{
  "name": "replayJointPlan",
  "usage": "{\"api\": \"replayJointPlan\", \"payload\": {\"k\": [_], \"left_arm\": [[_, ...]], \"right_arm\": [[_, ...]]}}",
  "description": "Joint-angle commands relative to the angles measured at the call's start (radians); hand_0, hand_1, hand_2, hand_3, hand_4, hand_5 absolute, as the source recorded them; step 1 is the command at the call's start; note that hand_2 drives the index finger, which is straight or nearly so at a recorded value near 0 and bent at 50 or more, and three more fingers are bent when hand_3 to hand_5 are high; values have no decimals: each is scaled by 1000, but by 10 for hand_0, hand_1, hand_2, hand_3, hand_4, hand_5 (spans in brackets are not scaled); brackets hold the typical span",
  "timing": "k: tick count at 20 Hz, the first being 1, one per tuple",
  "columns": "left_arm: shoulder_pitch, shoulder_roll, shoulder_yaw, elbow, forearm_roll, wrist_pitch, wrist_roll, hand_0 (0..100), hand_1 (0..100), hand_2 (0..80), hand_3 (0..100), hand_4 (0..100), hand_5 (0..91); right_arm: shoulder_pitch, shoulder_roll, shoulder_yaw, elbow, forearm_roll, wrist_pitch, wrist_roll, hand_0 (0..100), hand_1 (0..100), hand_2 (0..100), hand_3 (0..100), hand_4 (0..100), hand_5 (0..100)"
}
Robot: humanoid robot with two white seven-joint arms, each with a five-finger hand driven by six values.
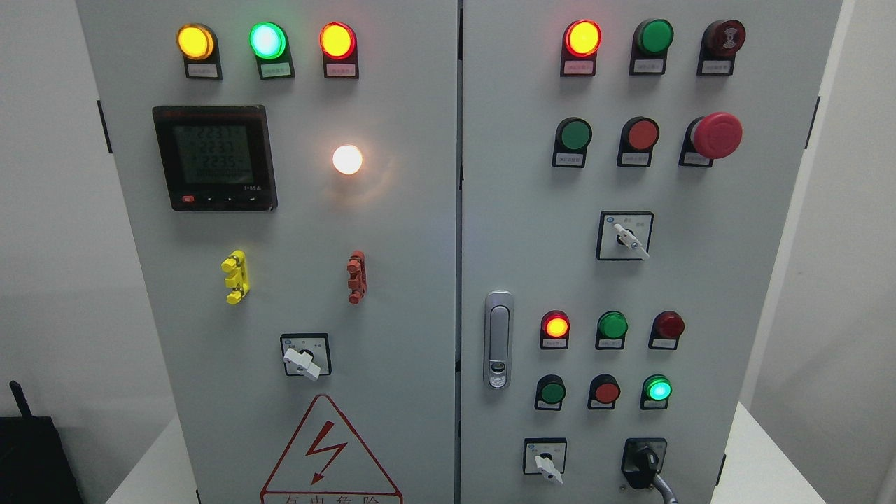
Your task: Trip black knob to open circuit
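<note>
The black knob (642, 462) sits in a black square plate at the lower right of the cabinet's right door (700, 280). Its handle is tilted, pointing down and to the left. A thin grey curved piece, a cable, rises from the bottom edge and touches the knob's lower right side. The remainder of that cable is below the picture. My left hand does not show.
A white-handled selector (548, 467) sits left of the knob, another (630, 241) higher up, a third (302, 362) on the left door. Lit and unlit lamps, push buttons, a red mushroom stop (715, 135), a door latch (498, 339) and a meter (213, 157) fill the panel.
</note>
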Motion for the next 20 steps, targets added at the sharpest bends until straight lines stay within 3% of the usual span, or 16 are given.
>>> {"api": "replayJointPlan", "payload": {"k": [1, 20], "left_arm": [[0, 0, 0, 0, -23, -1, 0, 120, 389, 0, 0, 0, 0], [0, 0, 0, 0, -23, 1, 0, 120, 389, 0, 0, 0, 0]], "right_arm": [[0, -1, 22, 3, 0, -1, -2, 0, 0, 0, 1000, 1000, 1000], [49, -3, 22, -63, 0, -5, -35, 0, 0, 0, 1000, 1000, 1000]]}}
